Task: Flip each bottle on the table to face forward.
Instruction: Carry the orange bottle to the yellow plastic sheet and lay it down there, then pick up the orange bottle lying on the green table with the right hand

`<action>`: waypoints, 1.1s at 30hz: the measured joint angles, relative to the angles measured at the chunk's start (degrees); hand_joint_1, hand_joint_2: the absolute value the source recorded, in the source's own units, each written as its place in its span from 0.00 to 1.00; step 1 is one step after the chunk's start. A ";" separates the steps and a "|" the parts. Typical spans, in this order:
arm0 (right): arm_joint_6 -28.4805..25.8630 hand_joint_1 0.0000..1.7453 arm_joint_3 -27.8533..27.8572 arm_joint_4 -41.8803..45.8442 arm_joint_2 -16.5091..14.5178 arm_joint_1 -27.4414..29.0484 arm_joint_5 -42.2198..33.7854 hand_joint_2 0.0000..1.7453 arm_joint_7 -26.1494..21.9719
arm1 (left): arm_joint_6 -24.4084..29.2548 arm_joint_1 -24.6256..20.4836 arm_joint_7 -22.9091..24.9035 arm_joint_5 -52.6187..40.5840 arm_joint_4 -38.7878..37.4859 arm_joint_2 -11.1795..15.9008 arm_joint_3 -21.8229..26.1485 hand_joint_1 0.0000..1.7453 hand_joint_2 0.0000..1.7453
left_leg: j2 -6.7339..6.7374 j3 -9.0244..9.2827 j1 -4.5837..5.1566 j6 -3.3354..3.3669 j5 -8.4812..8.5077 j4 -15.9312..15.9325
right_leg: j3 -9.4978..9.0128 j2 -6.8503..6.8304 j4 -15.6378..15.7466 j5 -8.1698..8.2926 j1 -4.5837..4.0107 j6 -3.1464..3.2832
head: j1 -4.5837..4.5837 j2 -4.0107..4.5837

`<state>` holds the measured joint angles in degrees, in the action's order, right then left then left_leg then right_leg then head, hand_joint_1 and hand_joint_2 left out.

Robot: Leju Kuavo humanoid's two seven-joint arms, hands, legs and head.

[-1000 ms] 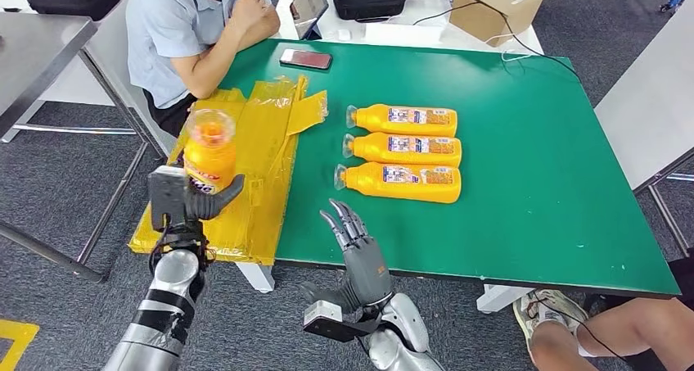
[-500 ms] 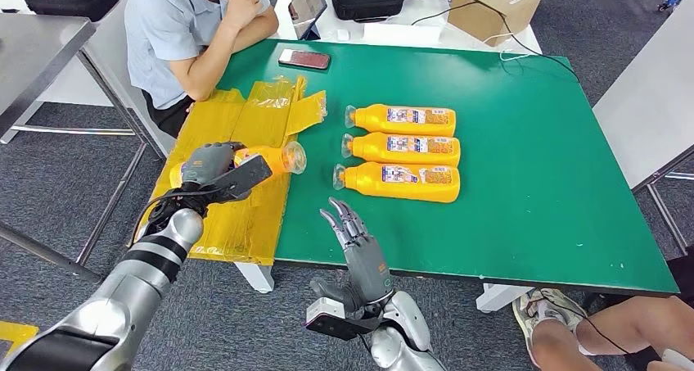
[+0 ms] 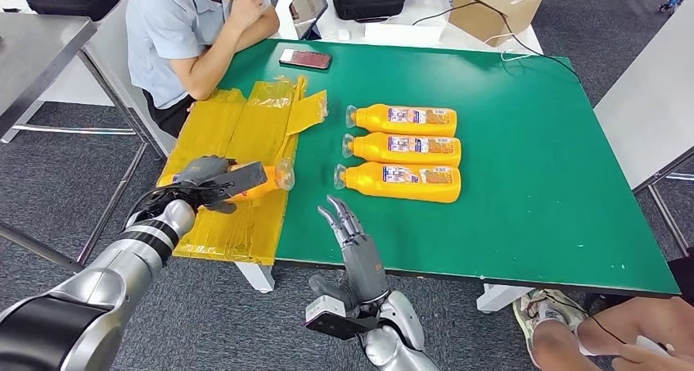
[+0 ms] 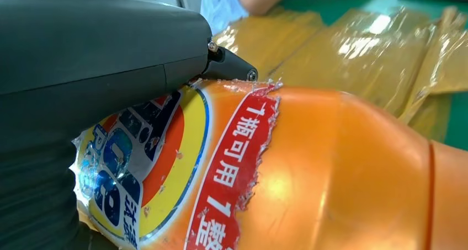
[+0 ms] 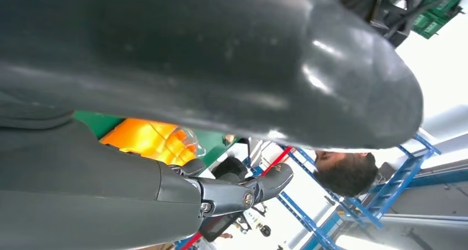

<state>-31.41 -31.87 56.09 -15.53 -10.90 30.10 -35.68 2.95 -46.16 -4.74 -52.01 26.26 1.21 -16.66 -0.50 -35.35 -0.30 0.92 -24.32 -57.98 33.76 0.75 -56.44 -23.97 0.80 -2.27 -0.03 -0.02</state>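
Observation:
My left hand (image 3: pixel 211 180) grips an orange bottle (image 3: pixel 260 180), held on its side low over the yellow plastic sheet (image 3: pixel 245 129), clear cap pointing toward the table's middle. The left wrist view shows the bottle's front label (image 4: pixel 165 167) facing up under my fingers (image 4: pixel 94 57). Three more orange bottles lie side by side on the green table (image 3: pixel 524 158): the far one (image 3: pixel 403 119), the middle one (image 3: pixel 403 149) and the near one (image 3: pixel 398 182), caps to the left, back labels up. My right hand (image 3: pixel 352 236) hovers at the table's near edge, fingers straight and holding nothing.
A person (image 3: pixel 192 27) sits at the table's far left corner, elbow on the sheet's edge. A phone (image 3: pixel 306 58) lies near them. A cardboard box (image 3: pixel 496 6) and black cases stand on the white table behind. Someone's foot (image 3: pixel 544 318) is at the lower right.
My left hand has turned the bottle from upright to lying on its side and lowered it toward the yellow sheet. The right hand has barely moved.

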 joint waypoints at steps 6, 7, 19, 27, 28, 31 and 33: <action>-0.06 0.00 -0.14 -1.73 -0.44 -0.90 -1.83 0.00 -1.05 | 0.39 -0.09 1.50 -0.84 -2.81 -0.02 -0.21 0.35 1.00 | 0.00 0.01 0.01 0.00 0.00 0.00 | -0.01 0.00 0.00 0.00 0.00 0.00 | 0.00 0.00; -0.08 0.00 -0.14 -1.98 -0.46 -0.97 -1.94 0.00 -1.13 | 0.44 -0.13 1.77 -0.99 -3.09 -0.04 -0.32 0.19 1.00 | 0.00 0.01 0.01 0.00 0.00 0.00 | -0.01 0.00 0.00 0.00 0.00 0.00 | -0.01 0.00; -1.33 0.00 -0.09 -3.77 -0.49 -1.90 -3.36 0.00 -1.92 | -3.47 0.33 -0.21 4.54 -4.97 -0.91 1.31 0.00 1.00 | -0.03 0.06 0.00 -0.02 0.01 0.00 | -0.04 -0.02 -0.04 0.00 0.00 0.01 | -0.01 0.00; -1.50 0.00 0.02 -4.76 -0.62 -2.30 -3.82 0.00 -2.74 | -4.73 1.81 -9.83 17.65 -3.19 -3.26 7.48 0.00 1.00 | -0.11 0.06 0.02 0.00 0.04 0.00 | -0.07 -0.12 -0.03 0.00 0.02 0.00 | -0.01 0.00; -1.57 0.00 0.02 -4.84 -0.67 -2.36 -3.83 0.00 -2.75 | -4.79 2.38 -11.37 19.69 -2.24 -3.83 8.30 0.00 1.00 | -0.10 0.06 0.03 0.00 0.05 0.00 | -0.07 -0.11 -0.03 0.00 0.02 0.00 | 0.00 0.00; -1.77 0.00 0.04 -5.07 -0.73 -2.41 -3.79 0.00 -2.69 | -4.95 4.57 -14.79 26.26 2.36 -5.47 9.83 0.00 1.00 | -0.08 0.05 0.03 -0.01 0.04 -0.01 | -0.06 -0.11 -0.03 0.01 0.02 -0.01 | 0.00 0.00; -1.82 0.00 0.04 -5.25 -0.73 -2.41 -3.78 0.00 -2.68 | -5.02 6.24 -16.01 29.84 6.31 -6.23 10.11 0.00 1.00 | -0.08 0.04 0.03 -0.01 0.04 -0.01 | -0.04 -0.11 -0.03 0.00 0.02 -0.01 | -0.01 0.00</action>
<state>-33.23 -31.82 50.83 -16.26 -13.31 26.32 -38.36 -2.07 -39.92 -20.74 -22.17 32.58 -5.02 -6.55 -0.58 -35.31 -0.27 0.91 -24.28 -57.99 33.72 0.64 -56.46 -23.97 0.82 -2.27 -0.04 -0.02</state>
